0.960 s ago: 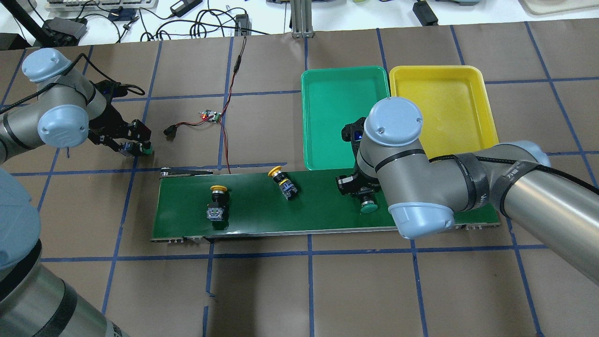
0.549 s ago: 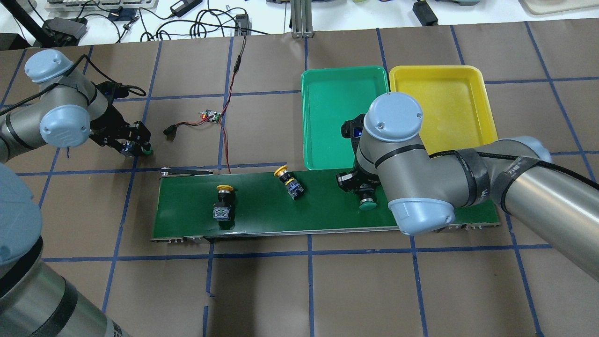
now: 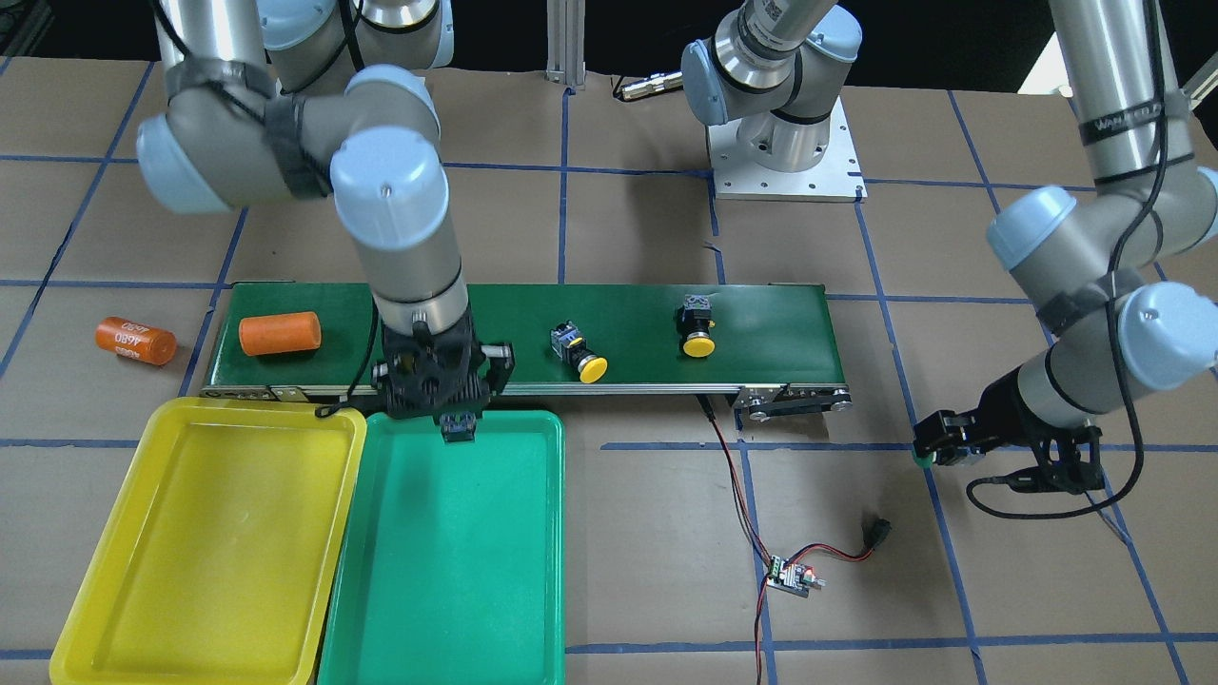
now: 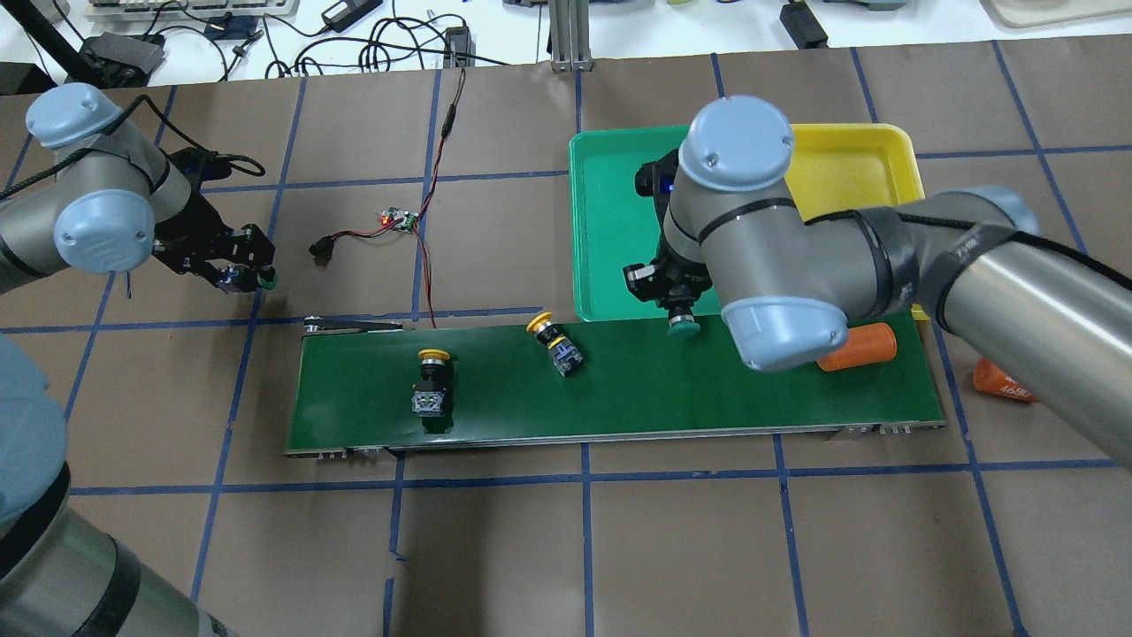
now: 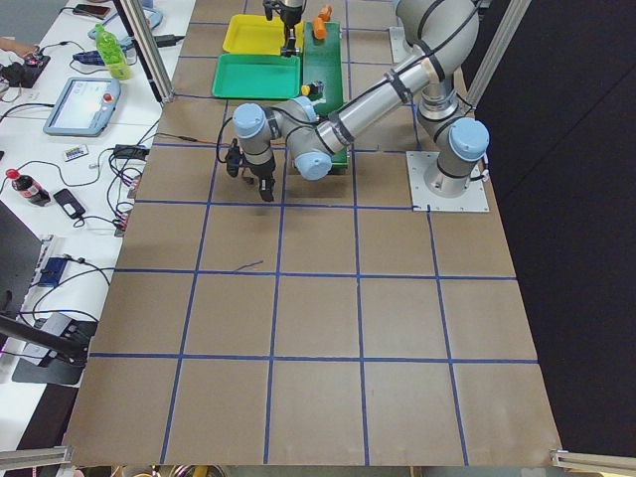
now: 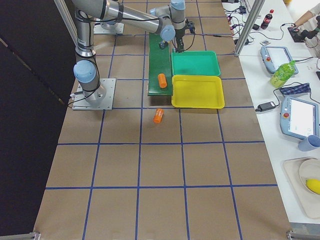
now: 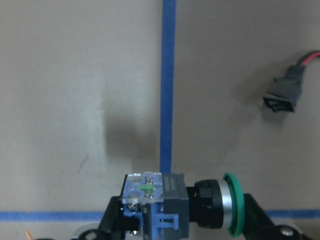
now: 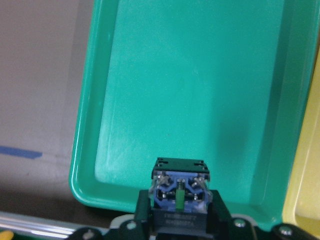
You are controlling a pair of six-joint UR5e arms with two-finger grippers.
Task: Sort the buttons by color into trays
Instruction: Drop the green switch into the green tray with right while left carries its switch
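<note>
Front-facing view: the right gripper hangs over the short rim of the shallow green plastic tray, where that rim meets the long dark-green conveyor belt. Its black fingers pinch a green-capped push-button by its grey-blue switch body. The shallow yellow plastic tray touches the green tray's long side. A yellow-capped push-button lies near the belt's middle, and a second yellow-capped push-button lies nearer the belt's end on the robot's left. An orange cylinder rests at the belt's other end

Overhead view: the left gripper is over the brown tabletop off the belt's left end, well apart from both trays. Its fingers are clamped on a second green-capped push-button

Left wrist view: that button lies sideways between the fingers, above a blue tape line

Right wrist view: the switch body's terminal end faces the camera, gripped just above the green tray's rim
</note>
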